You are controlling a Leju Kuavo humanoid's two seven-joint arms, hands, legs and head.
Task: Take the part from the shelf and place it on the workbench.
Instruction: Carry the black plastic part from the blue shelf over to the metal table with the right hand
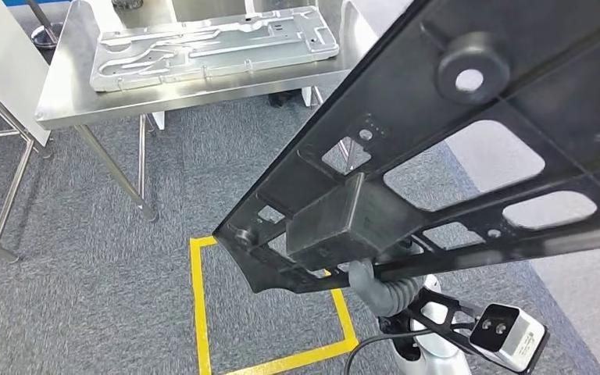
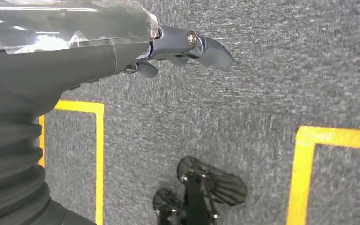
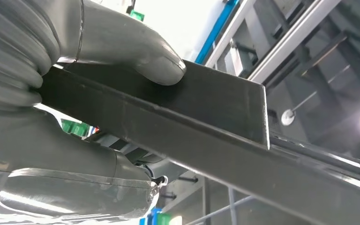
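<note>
Grey carpet with a yellow floor square [image 1: 269, 312] sits right below, where the right hand [image 3: 75, 93] clamps the black part [image 1: 453, 156] by its edge, thumb on top; the left hand [image 2: 187, 47] hangs loosely spread, holding nothing. Looks like the carry step, so next it needs to get over to the steel surface [image 1: 70, 101] ahead and set the part down beside the silver plate [image 1: 211, 47].

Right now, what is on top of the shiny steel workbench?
On the steel workbench lies one flat silver metal plate with milled grooves. The large black frame part, gripped by the right hand, covers the bench's right end, so that area cannot be seen.
</note>
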